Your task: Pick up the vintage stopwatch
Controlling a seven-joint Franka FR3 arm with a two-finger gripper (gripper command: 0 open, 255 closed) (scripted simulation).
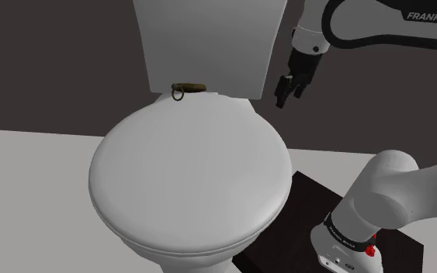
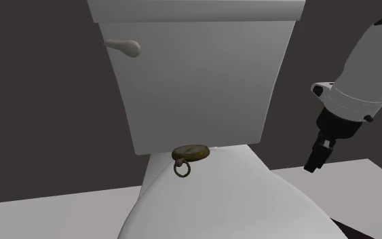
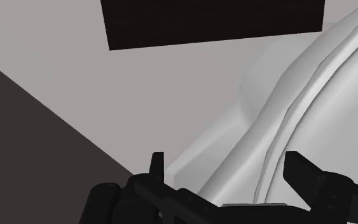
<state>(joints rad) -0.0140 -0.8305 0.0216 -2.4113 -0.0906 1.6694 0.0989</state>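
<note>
Stopwatch [image 2: 191,153], brass-coloured, laid flat at the foot of the toilet tank [image 2: 196,75]; gripper [image 2: 316,159] is held beside the tank, well apart, fingers [image 3: 301,170] spread and empty, presumably for approach.

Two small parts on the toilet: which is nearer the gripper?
The brass-coloured stopwatch at the foot of the tank; the white flush lever sits high on its far side, away from the gripper.
</note>
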